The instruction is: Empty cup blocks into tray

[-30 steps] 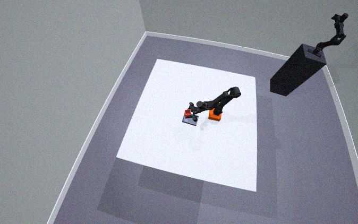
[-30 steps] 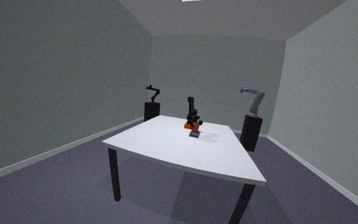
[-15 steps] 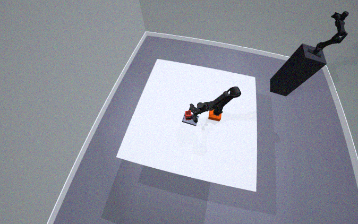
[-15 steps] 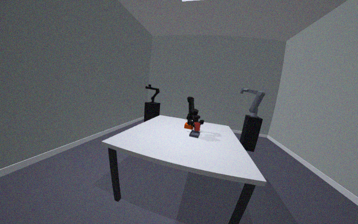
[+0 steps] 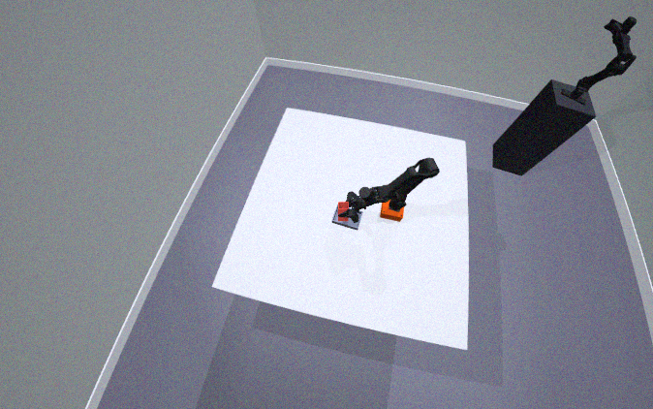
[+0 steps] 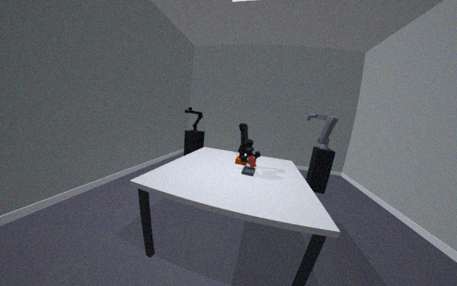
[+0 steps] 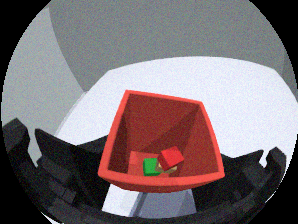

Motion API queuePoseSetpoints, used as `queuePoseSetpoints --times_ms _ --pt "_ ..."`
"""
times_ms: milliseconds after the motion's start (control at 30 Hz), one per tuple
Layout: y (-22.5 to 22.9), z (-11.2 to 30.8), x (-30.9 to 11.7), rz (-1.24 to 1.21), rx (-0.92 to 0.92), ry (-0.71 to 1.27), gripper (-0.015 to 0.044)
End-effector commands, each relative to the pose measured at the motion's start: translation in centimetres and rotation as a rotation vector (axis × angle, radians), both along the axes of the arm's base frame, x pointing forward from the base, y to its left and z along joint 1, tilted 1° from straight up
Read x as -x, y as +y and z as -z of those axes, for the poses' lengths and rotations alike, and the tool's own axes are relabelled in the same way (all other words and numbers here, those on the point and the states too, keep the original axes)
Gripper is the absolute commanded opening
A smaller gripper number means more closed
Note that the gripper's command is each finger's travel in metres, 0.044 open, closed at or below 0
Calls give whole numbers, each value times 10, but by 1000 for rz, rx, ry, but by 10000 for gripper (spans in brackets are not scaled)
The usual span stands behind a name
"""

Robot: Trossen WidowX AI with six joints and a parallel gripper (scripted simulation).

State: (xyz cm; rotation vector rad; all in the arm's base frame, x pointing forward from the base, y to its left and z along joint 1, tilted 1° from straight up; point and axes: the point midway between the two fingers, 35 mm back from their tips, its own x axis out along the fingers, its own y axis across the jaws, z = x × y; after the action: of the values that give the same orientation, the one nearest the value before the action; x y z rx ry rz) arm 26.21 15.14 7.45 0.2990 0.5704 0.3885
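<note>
My gripper (image 5: 345, 208) (image 6: 251, 159) (image 7: 154, 137) is shut on the red cup (image 5: 343, 205) (image 6: 251, 162) (image 7: 160, 112), with a finger on either side. The cup is in the air above the grey tray (image 5: 353, 224) (image 6: 248, 171) (image 7: 172, 204) and looks slightly tilted in the exterior view. Its open mouth faces the wrist camera. Inside, near the bottom, are a red block (image 7: 171, 157), a green block (image 7: 150, 167) and a tan block (image 7: 173, 169) mostly hidden under the red one. The tray is partly hidden by the cup and gripper in the top view; no block can be made out in it.
The arm's orange base (image 5: 391, 211) (image 6: 240, 161) stands on the white table (image 5: 291, 252) (image 6: 203, 183) close to the tray. A second black arm (image 5: 606, 74) (image 6: 197, 118) and a grey arm (image 6: 328, 128) stand on pedestals off the table.
</note>
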Motion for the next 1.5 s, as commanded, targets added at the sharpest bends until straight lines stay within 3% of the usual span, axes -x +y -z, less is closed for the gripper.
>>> queuePoseSetpoints --times_ms 0,1467 --pt "0 0 0 40 -60 32 0" --pt "2 4 -3 484 -804 448 0"
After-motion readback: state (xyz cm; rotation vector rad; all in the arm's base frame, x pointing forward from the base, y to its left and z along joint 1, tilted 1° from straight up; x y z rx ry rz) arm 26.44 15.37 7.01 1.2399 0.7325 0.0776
